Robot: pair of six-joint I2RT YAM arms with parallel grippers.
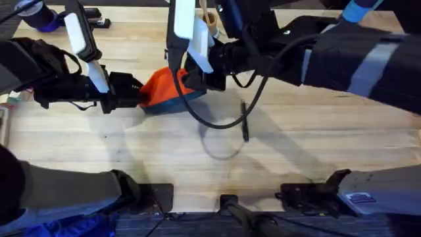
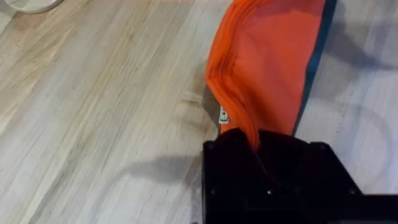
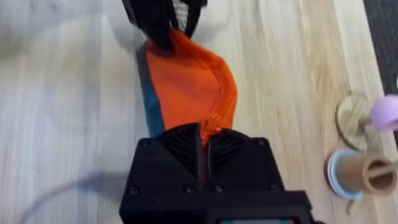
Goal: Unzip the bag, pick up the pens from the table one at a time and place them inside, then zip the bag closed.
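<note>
Overhead view: the bag [image 1: 164,91] lies mid-desk toward the far edge, left tool [image 1: 135,92] clamped on one end, right tool [image 1: 197,80] pinching the zip end opposite. Keep the left grip anchored, fabric taut, and draw the zip straight along its line; one pen [image 1: 245,122] waits just beside on the desk [image 1: 316,131].

Orange bag [image 1: 164,89], seemingly gripped between both arms

Both grippers [image 1: 135,92] [image 1: 197,79] clamped, facing inward.
</note>
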